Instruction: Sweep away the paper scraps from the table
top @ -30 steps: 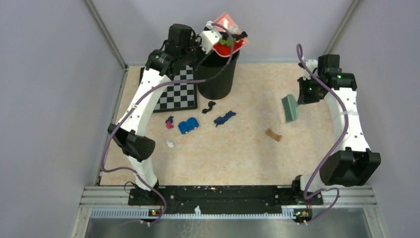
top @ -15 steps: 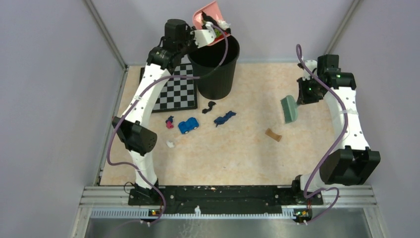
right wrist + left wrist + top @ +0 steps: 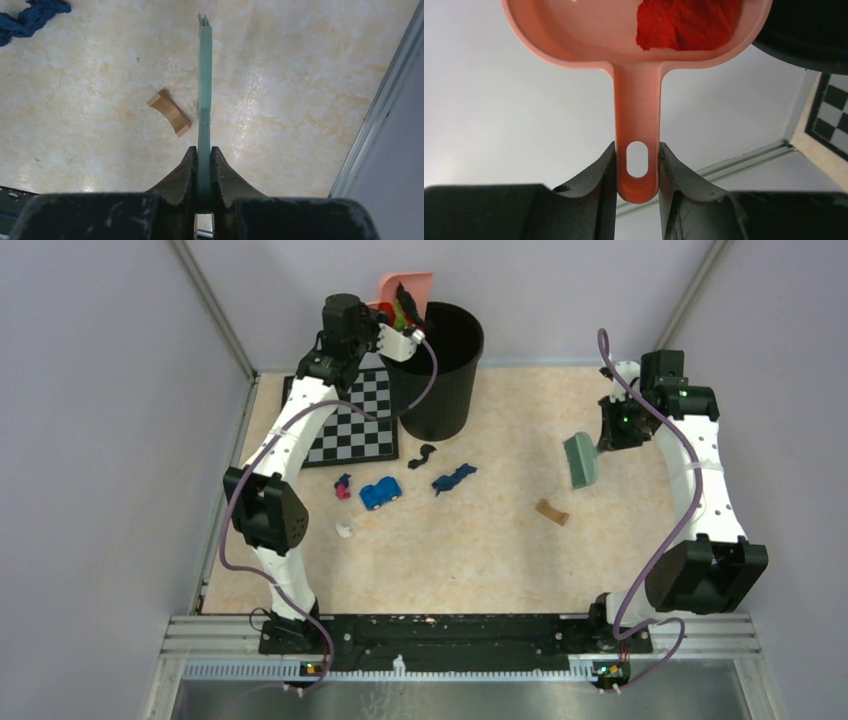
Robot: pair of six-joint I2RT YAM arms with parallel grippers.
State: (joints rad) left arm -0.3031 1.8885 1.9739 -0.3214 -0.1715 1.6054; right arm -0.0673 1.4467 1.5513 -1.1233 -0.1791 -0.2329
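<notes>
My left gripper (image 3: 400, 320) (image 3: 638, 165) is shut on the handle of the pink dustpan (image 3: 408, 292) (image 3: 638, 100), held high and tilted at the back-left rim of the black bin (image 3: 440, 390). A red scrap (image 3: 686, 22) lies in the pan, with green and black bits beside it. My right gripper (image 3: 606, 435) (image 3: 203, 155) is shut on the grey-green brush (image 3: 582, 460) (image 3: 204, 75), above the table (image 3: 480, 550). Loose on the table lie a black scrap (image 3: 426, 453), a blue scrap (image 3: 453, 478) (image 3: 30, 17), a pink scrap (image 3: 343, 486), a white scrap (image 3: 344, 531) and a tan scrap (image 3: 551, 511) (image 3: 169, 112).
A checkerboard mat (image 3: 355, 420) lies at the back left beside the bin. A small blue car-shaped object (image 3: 380, 492) sits among the scraps. Metal frame rails border the table's left, right and near edges.
My left arm swung the dustpan from over the bin's middle to its back-left rim and tipped it more upright. The brush shifted slightly; the scraps on the table stayed put.
</notes>
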